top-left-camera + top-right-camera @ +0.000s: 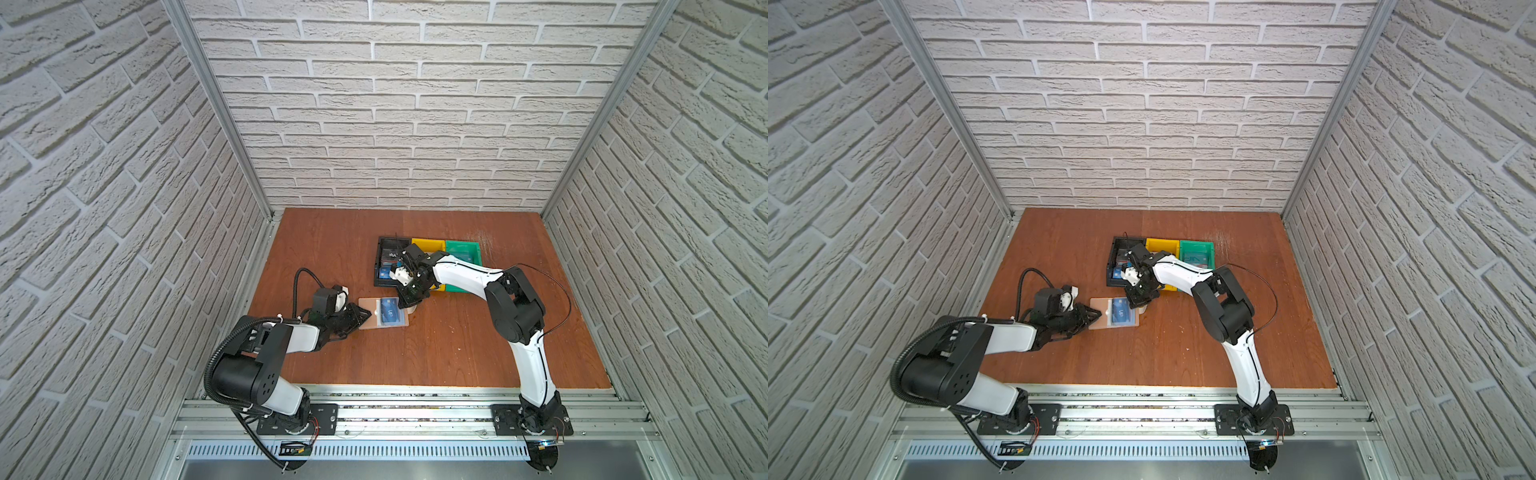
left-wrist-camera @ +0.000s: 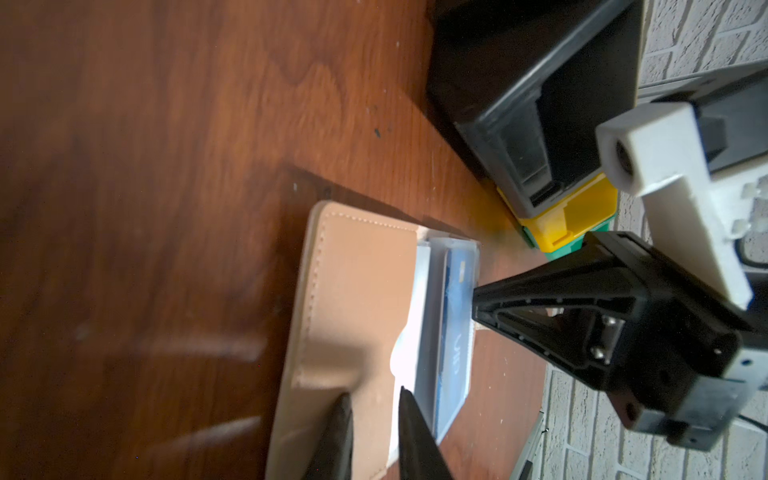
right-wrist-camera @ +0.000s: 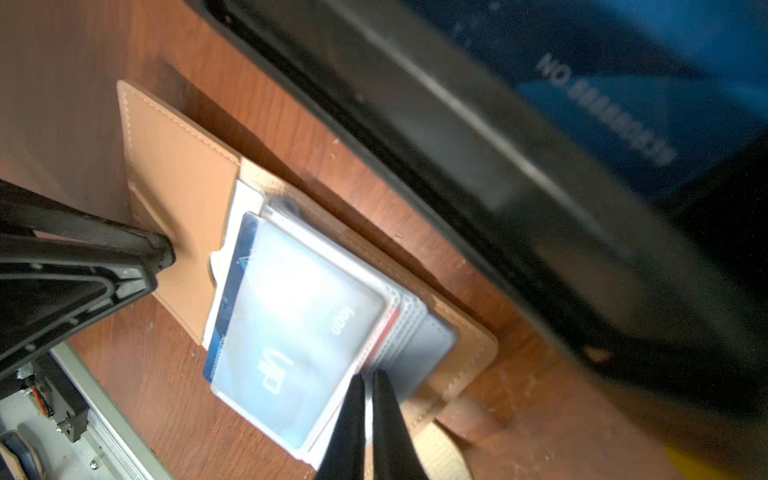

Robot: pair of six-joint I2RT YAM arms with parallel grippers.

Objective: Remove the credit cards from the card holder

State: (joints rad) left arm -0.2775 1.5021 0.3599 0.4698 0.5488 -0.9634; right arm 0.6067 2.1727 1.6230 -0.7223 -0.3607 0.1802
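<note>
Right wrist view: the holder (image 3: 178,166) lies open on the table (image 3: 158,386), a blue card (image 3: 286,332) in its top sleeve. The right gripper (image 3: 368,380) has fingers closed at the sleeves' edge; the left gripper (image 2: 374,411), fingers slightly apart, presses the tan flap.

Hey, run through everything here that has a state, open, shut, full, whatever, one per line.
card holder: lying open, clear sleeves exposed.
blue VIP card: inside the top sleeve.
left gripper: tips on the holder's tan flap, grip unclear.
right gripper: shut, at the sleeves' edge.
black bin: holds loose cards.
green bin: holds a card.
</note>
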